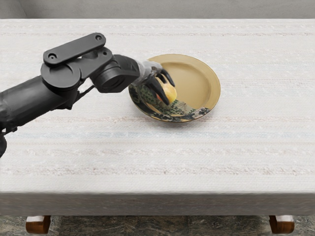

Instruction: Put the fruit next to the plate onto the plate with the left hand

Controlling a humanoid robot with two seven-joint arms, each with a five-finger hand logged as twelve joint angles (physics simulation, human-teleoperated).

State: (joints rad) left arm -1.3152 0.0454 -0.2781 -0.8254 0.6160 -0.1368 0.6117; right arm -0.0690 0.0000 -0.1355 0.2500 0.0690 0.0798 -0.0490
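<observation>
My left hand (156, 83) is clamped on the round yellow-orange fruit (170, 92), over the left side of the shallow gold plate with a dark patterned rim (197, 81), mid pale tabletop (157, 157). Fruit-to-plate contact: can't tell.

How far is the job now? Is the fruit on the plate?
Not done yet, but the fruit is over the left part of the plate, not beside it. In hand: the left hand is curled around it. Left: let go and pull the hand away. Whether the fruit touches the plate, I cannot tell.
</observation>
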